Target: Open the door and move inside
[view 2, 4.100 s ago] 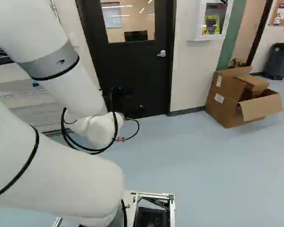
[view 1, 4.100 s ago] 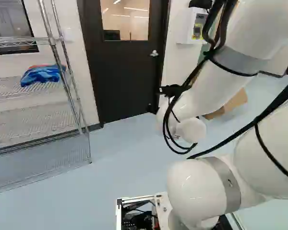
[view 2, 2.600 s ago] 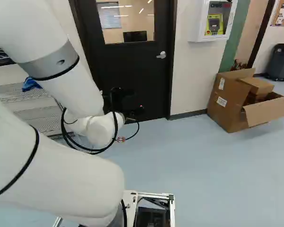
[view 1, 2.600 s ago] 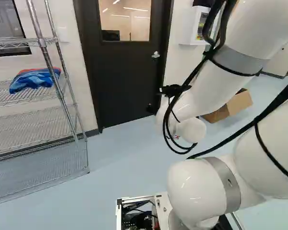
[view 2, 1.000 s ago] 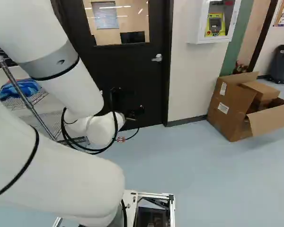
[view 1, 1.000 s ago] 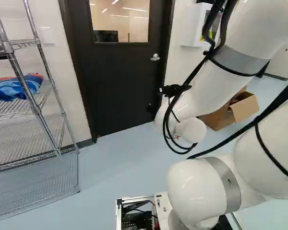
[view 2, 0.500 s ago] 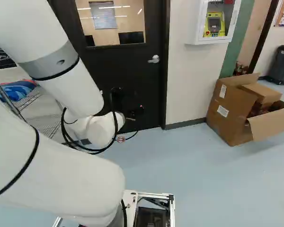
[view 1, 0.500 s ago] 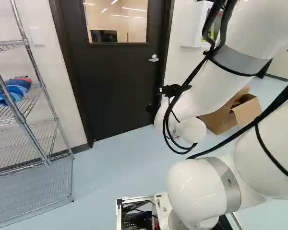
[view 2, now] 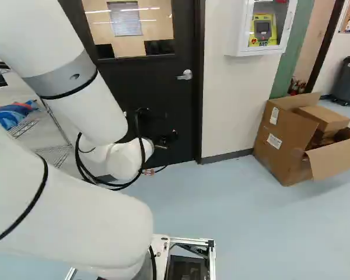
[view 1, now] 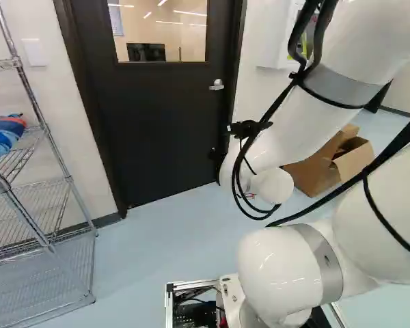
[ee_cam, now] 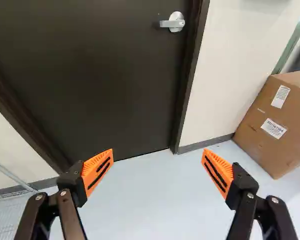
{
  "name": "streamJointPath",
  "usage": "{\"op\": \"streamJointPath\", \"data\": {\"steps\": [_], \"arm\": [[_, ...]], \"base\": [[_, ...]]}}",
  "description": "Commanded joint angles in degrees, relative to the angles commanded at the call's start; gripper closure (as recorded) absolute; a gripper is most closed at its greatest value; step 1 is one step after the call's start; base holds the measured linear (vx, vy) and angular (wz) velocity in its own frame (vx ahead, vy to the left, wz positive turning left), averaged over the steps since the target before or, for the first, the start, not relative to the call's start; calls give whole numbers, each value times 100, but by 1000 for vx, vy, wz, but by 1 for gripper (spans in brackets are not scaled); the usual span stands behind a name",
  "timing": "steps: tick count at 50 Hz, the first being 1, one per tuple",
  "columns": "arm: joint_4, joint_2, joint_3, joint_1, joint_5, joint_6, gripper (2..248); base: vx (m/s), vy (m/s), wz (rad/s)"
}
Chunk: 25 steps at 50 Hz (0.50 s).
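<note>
Gripper (view 2: 167, 139): open. The 2 fingers stand wide apart, orange pads (ee_cam: 97, 170) angled, and floor shows between them. The wrist view looks toward the lower part of the door (view 1: 167, 130); spacing between fingertips and door cannot be determined.

Door: closed in its dark frame (ee_cam: 189, 85), ahead of the arm (view 2: 87, 105). The lever handle (ee_cam: 172, 23) is mounted near the door edge on the cardboard box side, ahead of the gripper and apart from both fingers. The upper door carries 1 window (view 2: 131, 29).

Clearance: pale, smooth floor (ee_cam: 150, 200) extends from the mobile base (view 2: 163, 251) to the foot of the door. Open floor also runs along the right of the right base view. A dark baseboard (view 2: 227, 156) borders the wall (view 2: 230, 99) beside the frame.

Obstructions: a wire shelf (view 1: 20, 212) stands at the left of the left base view, near the frame; a blue cloth (view 1: 1, 140) lies on 1 tier. On the opposite side, 1 open cardboard box (view 2: 283, 140) rests on the floor near the wall, flap extended. A wall cabinet (view 2: 238, 35) holding a yellow device (view 2: 263, 32) is mounted between handle and green strip (view 2: 289, 52). A dark bin (view 2: 346, 84) stands beyond the box.
</note>
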Motion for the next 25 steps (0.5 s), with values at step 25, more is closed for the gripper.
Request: {"op": "streamJointPath", "data": {"steps": [25], "arm": [[0, 0, 0, 0, 0, 0, 3]], "base": [[131, -30, 151]]}}
